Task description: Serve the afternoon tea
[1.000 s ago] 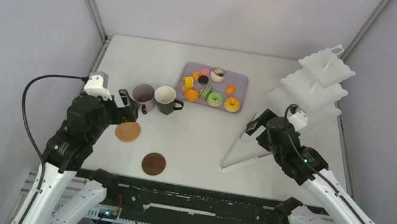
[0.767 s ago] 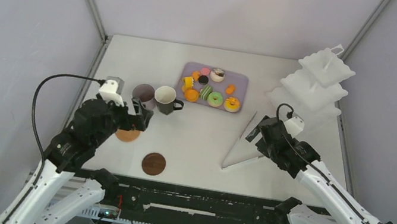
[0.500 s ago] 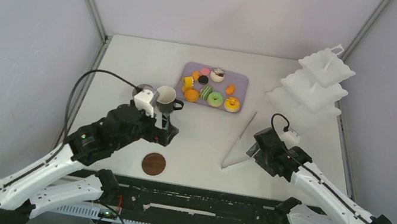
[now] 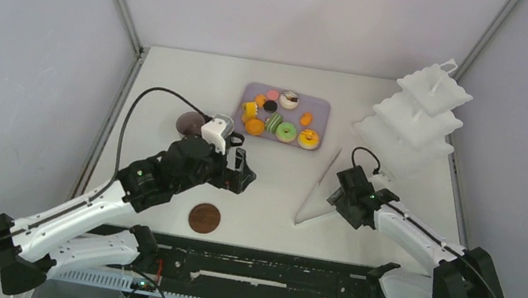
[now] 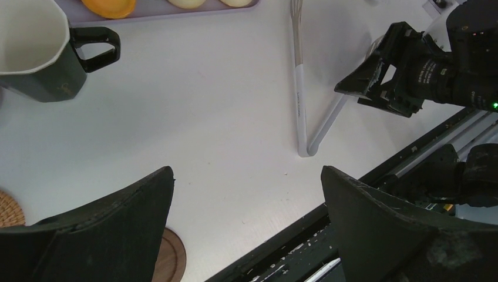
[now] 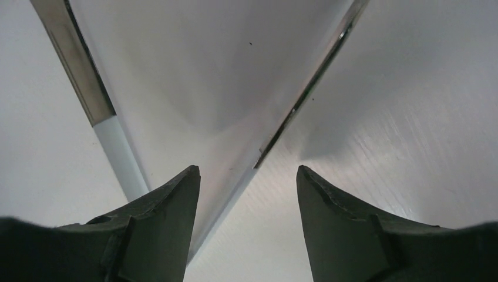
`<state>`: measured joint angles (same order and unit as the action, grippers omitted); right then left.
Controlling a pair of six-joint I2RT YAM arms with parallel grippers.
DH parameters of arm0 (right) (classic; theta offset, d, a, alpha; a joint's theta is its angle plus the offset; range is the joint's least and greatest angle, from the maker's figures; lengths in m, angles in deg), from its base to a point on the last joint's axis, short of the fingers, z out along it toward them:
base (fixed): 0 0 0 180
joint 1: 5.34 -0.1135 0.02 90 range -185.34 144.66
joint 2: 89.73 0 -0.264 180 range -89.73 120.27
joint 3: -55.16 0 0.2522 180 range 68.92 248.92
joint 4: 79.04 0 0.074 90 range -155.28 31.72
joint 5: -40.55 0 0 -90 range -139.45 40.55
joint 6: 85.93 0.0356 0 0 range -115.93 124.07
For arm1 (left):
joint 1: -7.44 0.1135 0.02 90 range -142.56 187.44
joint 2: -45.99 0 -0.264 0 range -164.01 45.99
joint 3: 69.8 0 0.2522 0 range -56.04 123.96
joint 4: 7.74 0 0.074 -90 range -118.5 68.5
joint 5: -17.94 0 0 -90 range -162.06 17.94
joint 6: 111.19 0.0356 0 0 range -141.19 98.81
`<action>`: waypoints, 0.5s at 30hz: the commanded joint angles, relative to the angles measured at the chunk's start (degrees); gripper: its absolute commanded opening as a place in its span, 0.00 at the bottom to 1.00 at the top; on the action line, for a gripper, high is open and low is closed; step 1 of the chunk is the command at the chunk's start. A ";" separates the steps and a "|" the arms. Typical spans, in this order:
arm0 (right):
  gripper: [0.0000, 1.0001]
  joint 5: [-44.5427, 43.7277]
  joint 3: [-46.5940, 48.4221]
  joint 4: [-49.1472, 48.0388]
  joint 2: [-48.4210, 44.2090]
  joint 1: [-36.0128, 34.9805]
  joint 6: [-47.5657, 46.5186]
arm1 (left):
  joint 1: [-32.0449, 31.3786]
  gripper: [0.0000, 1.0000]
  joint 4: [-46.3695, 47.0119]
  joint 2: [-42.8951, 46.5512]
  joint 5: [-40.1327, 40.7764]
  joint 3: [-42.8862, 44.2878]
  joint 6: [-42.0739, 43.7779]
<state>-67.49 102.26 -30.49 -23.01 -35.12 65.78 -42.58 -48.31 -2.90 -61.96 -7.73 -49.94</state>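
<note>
Hovering your left gripper (image 4: pixel 242 174), jaws wide, near the dark mug (image 5: pixel 32 59) on the tabletop (image 4: pixel 269 198), grip its stiff, likely slippery wall at the rim; your right gripper (image 4: pixel 336 196) straddles the tongs (image 5: pixel 300 106), jaws part-narrowed, unclamped.

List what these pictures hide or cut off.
- Wicker coaster: top view, hidden under left arm; left wrist view, cut by edge.
- Dark mug: top view, mostly behind left arm; left wrist view, cropped.
- Tongs: right wrist view, ends out of frame.
- Treats: top view, too small to sort.
</note>
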 commanded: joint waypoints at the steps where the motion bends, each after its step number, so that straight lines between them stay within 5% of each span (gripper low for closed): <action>1: 0.69 -0.03 0.69 -5.94 2.60 0.80 -2.67 | -0.73 1.00 2.91 -1.33 -1.32 2.23 -1.05; 4: 0.64 0.96 1.03 -6.59 4.29 1.45 -3.67 | -0.78 1.00 3.07 -1.86 -0.65 2.39 -0.77; 10: 0.39 1.07 1.98 -6.34 6.23 1.48 -7.33 | -0.87 1.00 2.82 -3.19 -0.26 3.01 -0.15; 15: 0.31 0.99 2.13 -6.36 6.64 1.46 -15.04 | -0.88 1.00 1.22 -4.58 0.00 4.02 0.28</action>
<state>-66.14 102.37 -35.80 -16.63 -33.85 58.19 -43.08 -47.70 -6.83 -62.22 -7.55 -49.83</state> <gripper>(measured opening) 0.328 0.996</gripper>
